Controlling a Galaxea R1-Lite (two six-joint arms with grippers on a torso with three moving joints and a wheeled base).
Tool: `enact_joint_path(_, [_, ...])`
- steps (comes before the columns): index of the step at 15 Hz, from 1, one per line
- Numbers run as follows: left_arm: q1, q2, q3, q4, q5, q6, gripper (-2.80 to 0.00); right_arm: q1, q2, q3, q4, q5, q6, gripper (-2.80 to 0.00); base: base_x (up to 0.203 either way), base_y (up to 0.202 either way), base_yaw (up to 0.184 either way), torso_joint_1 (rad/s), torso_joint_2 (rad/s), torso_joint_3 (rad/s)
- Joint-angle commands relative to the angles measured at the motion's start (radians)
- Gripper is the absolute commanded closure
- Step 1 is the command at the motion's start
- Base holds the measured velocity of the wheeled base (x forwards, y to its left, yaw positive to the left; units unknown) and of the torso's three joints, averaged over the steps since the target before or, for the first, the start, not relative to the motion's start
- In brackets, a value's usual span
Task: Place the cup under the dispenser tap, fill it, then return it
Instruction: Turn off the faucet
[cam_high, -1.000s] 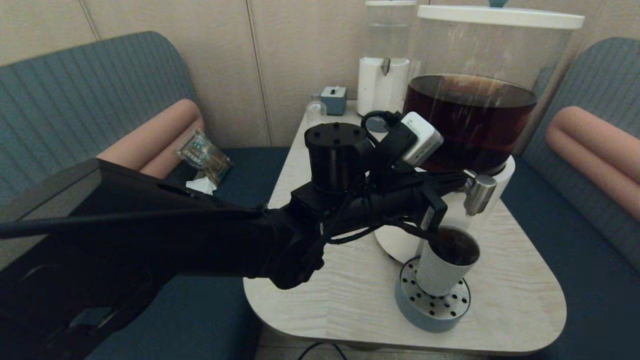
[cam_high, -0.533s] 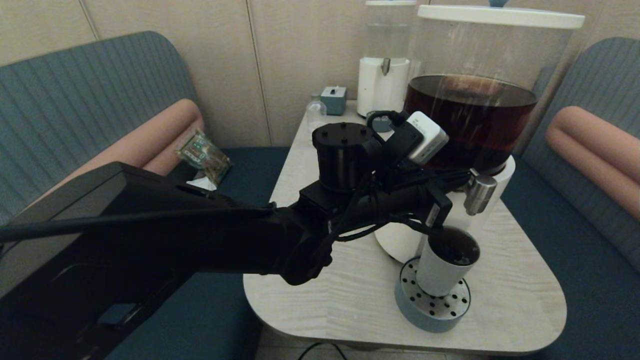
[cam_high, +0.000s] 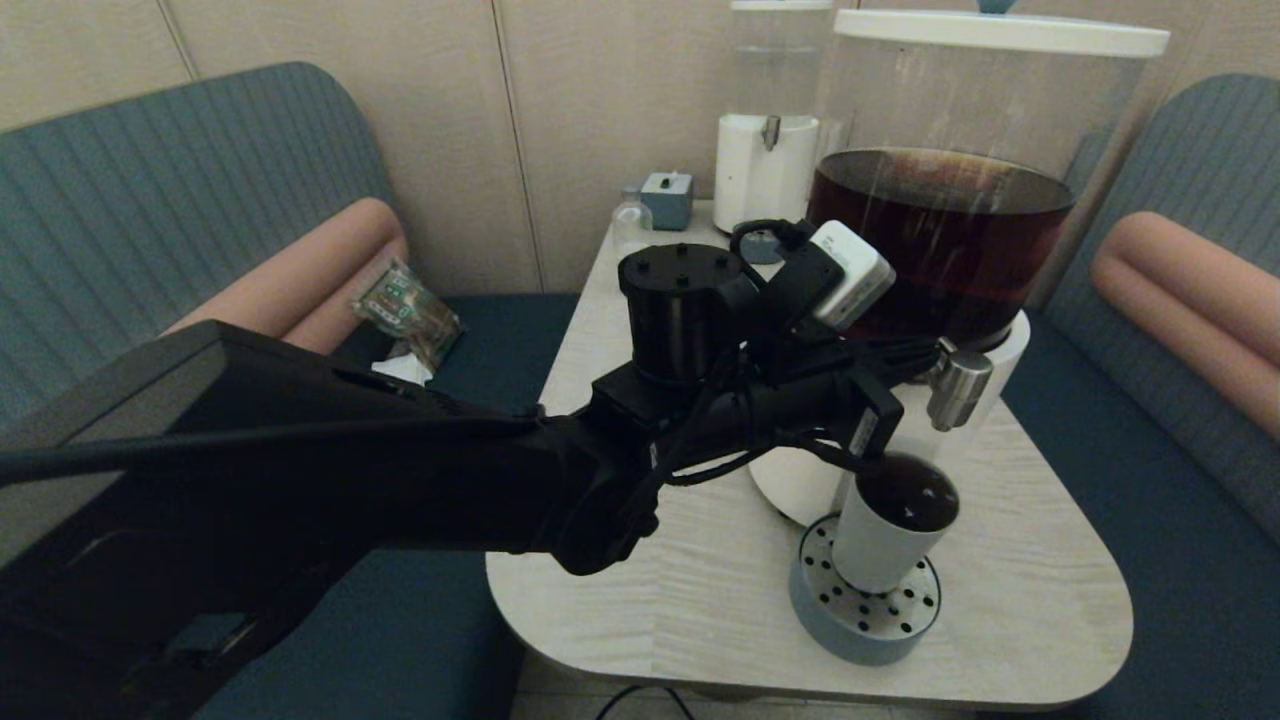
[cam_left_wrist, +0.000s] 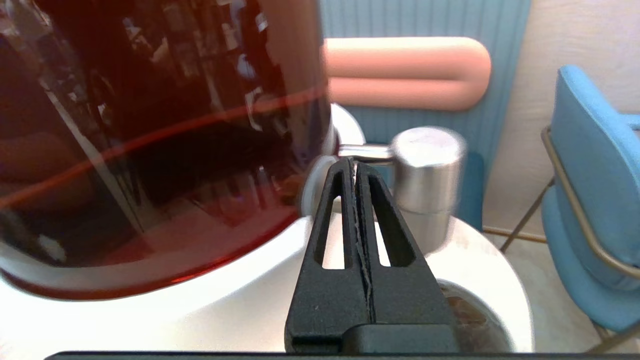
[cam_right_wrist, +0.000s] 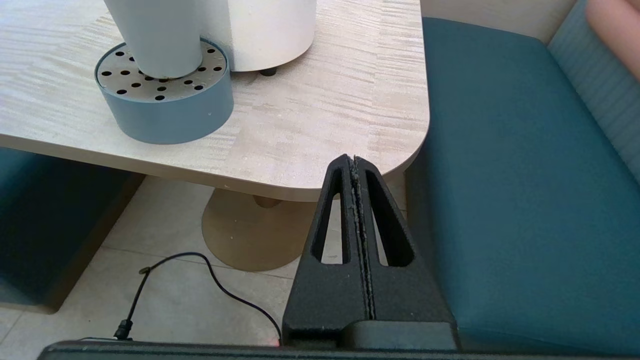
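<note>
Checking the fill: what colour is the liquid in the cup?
Dark brown, nearly black, inside the pale cup under the dispenser tap. Best seen in the head view.

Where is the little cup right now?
The cup stands on the round blue drip tray at the table's near right, right under the dispenser tap. It holds dark liquid, and the left gripper, shut, is up beside the tap.

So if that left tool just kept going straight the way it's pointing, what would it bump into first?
Most likely the dispenser tap. In the left wrist view the left tool, shut, points at the thin stem joining the steel spout to the white base, seemingly almost touching, though depth is hard to judge. The cup stands below.
</note>
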Motion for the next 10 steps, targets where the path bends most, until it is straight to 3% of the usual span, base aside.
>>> enact_joint_path(1, [0.008,-0.057,0.042,-0.001,-0.002,0.002,0.0,0.0,0.0,0.0,0.0,0.001,0.0,0.0,0.0,0.0,0.0,0.0,0.0,0.0])
enact_joint_path(7, [0.068,-0.255,0.232,0.001,0.018,0.0,0.0,0.0,0.0,0.0,0.0,0.001,-0.001,0.0,0.0,0.0,0.0,0.0,0.0,0.0])
enact_joint_path(10, [0.114,-0.41,0.408,0.0,0.023,-0.031,0.0,0.0,0.0,0.0,0.0,0.001,-0.001,0.0,0.0,0.0,0.0,0.0,0.0,0.0])
